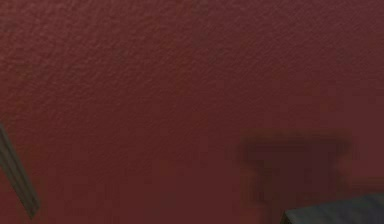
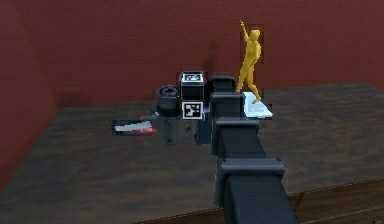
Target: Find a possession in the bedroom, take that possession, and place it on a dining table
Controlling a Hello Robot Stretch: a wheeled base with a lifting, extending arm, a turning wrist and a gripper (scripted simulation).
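End effector, a dark body with thin fingers, sits left of centre in the arm side view, just left of the two white marker squares at the end of the dark square arm. Cannot tell the fingers' state, nor whether anything is held. Something small, flat, red, white and grey shows at the left over the dark brown wooden bench; whether it is part of the gripper is unclear, as is any contact. To the right of the markers, upper centre-right, a yellow figurine with one arm raised stands on a pale slab. Plain dark red wall behind. Judgement: taking step, arm reached out. The yellow figurine is the likely possession. Next: secure it, lift clear, retract, then seek the dining table.
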